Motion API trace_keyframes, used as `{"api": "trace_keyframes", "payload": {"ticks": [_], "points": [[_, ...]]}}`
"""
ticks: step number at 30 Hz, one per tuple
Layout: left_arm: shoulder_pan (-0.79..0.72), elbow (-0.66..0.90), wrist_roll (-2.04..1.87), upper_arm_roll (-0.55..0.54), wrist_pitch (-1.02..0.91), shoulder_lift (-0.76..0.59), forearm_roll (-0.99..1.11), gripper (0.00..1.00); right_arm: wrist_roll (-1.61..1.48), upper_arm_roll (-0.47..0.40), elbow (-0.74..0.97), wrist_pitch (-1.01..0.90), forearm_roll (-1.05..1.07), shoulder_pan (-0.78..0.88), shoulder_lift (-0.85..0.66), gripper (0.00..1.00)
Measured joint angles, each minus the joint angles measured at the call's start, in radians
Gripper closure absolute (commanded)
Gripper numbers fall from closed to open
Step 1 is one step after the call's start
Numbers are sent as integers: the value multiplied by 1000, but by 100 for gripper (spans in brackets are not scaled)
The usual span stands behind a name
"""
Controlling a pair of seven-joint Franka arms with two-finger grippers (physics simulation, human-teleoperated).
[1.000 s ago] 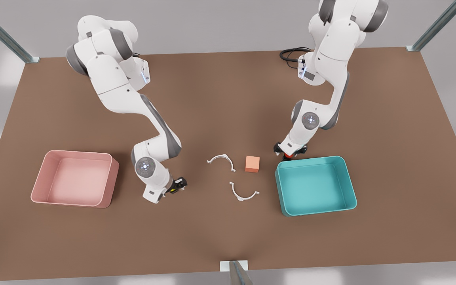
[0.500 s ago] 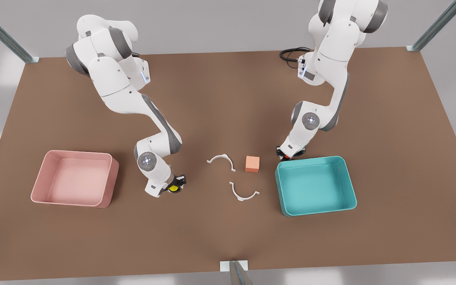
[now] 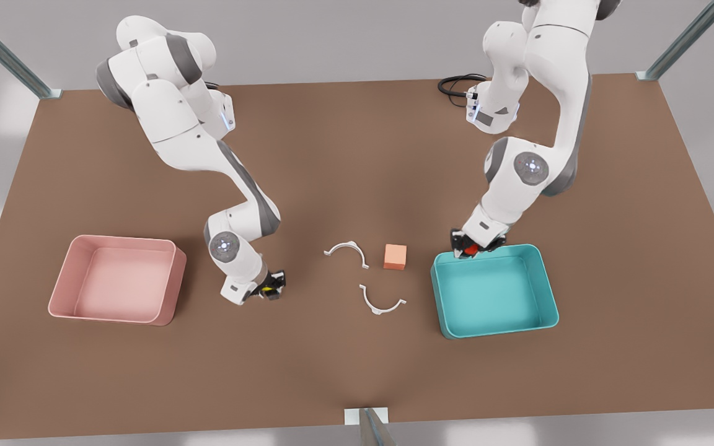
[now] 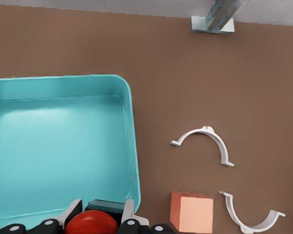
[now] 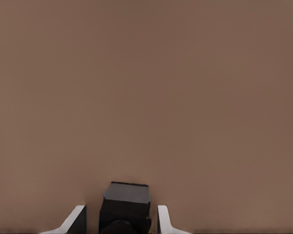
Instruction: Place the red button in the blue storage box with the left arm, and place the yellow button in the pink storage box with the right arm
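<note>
Front view: my left gripper [image 3: 472,248] grasps the red button [image 3: 470,249] over the blue storage box [image 3: 494,290] far rim; my right gripper [image 3: 270,288] grips the yellow button [image 3: 266,288], between the pink storage box [image 3: 115,279] and table [image 3: 357,371] centre. Left wrist: red button [image 4: 90,223] pinched at its base. Right wrist: black base [image 5: 125,207] between fingers [image 5: 72,220]; light, rigid, likely slippery

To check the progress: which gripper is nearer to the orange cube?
The left gripper, holding the red button at the blue storage box rim. The right gripper, holding the yellow button, is farther from the orange cube.
</note>
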Motion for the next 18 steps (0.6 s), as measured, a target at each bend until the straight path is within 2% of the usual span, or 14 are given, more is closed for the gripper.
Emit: {"api": "trace_keyframes", "payload": {"ticks": [2, 3, 4, 7, 10, 12, 15, 18], "points": [[90, 140, 17, 0, -65, 122, 11, 48, 1, 0, -24, 5, 0, 1, 0, 37], [123, 167, 29, 1, -90, 156, 14, 44, 1, 1, -40, 12, 0, 1, 0, 40], [137, 181, 41, 1, -110, 183, 15, 0, 1, 2, -50, 19, 0, 1, 0, 43], [142, 204, 87, 0, -151, 232, 2, 0, -1, 2, -59, 35, 3, 1, 0, 55], [139, 211, 114, -2, -179, 225, 3, 0, -7, 3, -57, 45, 7, 0, -1, 58], [147, 241, 122, 1, -215, 135, 12, 0, -11, 3, -45, 49, 9, -1, -14, 58], [162, 422, 132, 15, -383, 26, 45, 0, -16, 1, -34, 39, 10, -18, -76, 58], [274, 414, 139, -65, -519, -121, 79, 0, -28, 1, -44, -26, 11, -84, -191, 58]]}}
